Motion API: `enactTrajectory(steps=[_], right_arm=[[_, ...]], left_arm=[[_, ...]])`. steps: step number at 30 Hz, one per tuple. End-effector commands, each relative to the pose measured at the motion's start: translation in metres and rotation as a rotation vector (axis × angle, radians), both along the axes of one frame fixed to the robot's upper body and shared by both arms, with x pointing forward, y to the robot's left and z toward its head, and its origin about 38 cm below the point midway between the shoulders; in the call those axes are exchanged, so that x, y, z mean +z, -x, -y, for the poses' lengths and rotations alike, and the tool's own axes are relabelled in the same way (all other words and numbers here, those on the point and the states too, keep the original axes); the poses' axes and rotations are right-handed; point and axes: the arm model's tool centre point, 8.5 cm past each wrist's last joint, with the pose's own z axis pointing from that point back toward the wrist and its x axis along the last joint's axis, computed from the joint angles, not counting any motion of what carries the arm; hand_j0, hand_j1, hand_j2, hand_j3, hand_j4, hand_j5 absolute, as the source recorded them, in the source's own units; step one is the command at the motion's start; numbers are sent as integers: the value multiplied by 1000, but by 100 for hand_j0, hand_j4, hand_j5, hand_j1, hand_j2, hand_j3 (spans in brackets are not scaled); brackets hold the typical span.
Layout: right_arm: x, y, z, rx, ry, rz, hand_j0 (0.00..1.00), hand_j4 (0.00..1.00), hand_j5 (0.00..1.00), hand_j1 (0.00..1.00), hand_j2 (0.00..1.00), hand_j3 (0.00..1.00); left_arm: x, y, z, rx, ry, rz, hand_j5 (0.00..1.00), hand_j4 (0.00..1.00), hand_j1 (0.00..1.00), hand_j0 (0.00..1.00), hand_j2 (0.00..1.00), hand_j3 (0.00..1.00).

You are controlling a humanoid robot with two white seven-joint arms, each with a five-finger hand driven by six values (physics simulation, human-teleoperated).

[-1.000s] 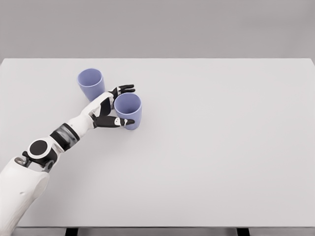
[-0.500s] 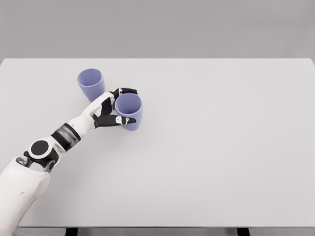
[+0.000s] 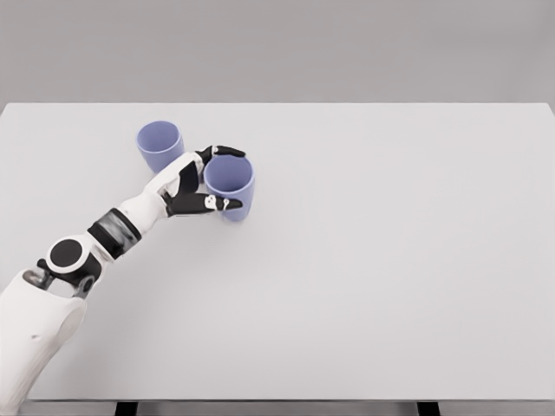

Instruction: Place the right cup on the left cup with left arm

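Two lavender cups show in the head view. The left cup stands upright on the white table, toward its far left. The right cup sits just right of and nearer than it, its mouth facing up. My left hand is shut on the right cup, thumb on its near side and fingers curled over the far rim. The cup looks slightly raised off the table. A small gap separates the two cups.
My white left arm comes in from the lower left corner. The table's near edge runs along the bottom of the picture.
My fingers have closed around the right cup, and the hand with the cup has risen a little and shifted slightly up and right.
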Motion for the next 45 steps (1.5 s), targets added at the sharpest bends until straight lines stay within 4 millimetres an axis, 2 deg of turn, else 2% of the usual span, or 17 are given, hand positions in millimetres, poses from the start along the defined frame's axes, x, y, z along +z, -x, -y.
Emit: enactTrajectory(steps=[1,9,31,39,45], right_arm=[[0,0,0,1,0,0,100,100,100,100,100,100],[0,0,0,-1,0,0,100,100,100,100,100,100],[0,0,0,-1,0,1,100,100,100,100,100,100],[0,0,0,-1,-1,1,100,100,100,100,100,100],[0,0,0,-1,0,0,100,100,100,100,100,100]], left_arm=[[4,1,2,-6,8,2,66,66,66,66,66,66],[24,1,3,-15,9,26,66,66,66,66,66,66],[64,-22,-14,38,15,89,66,66,66,66,66,66],[81,-30,-14,41,17,127,66,66,66,66,66,66],[87,-36,-29,84,27,140,66,66,66,66,66,66]])
